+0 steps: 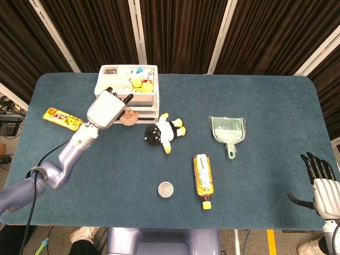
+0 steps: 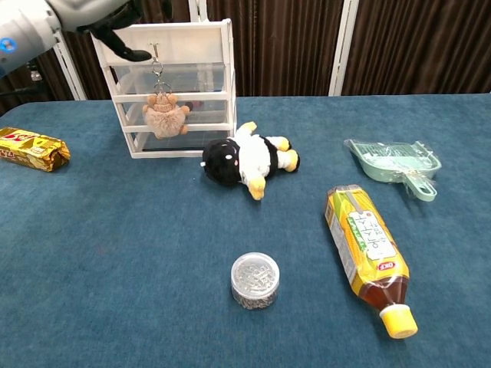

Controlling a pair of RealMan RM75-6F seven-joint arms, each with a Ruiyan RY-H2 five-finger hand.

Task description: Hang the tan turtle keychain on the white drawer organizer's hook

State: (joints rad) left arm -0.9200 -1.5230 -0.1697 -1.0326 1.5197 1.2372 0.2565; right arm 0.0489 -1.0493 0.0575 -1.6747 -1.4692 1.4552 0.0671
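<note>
The tan turtle keychain (image 2: 165, 116) hangs by its ring and chain from the small hook (image 2: 156, 50) on the front of the white drawer organizer (image 2: 215, 83). My left hand (image 2: 86, 17) is up and to the left of the hook, holding nothing, with one dark fingertip (image 2: 135, 54) a short way from the chain. From above, the left hand (image 1: 107, 109) sits in front of the organizer (image 1: 118, 84), and the turtle (image 1: 128, 117) shows beside it. My right hand (image 1: 320, 185) is held above the table's near right corner, fingers spread and empty.
A black and white penguin plush (image 2: 245, 162) lies just right of the organizer. A tea bottle (image 2: 369, 254), a round clear tin (image 2: 255, 280) and a green dustpan (image 2: 395, 165) lie further out. A yellow snack pack (image 2: 31, 148) is at the left.
</note>
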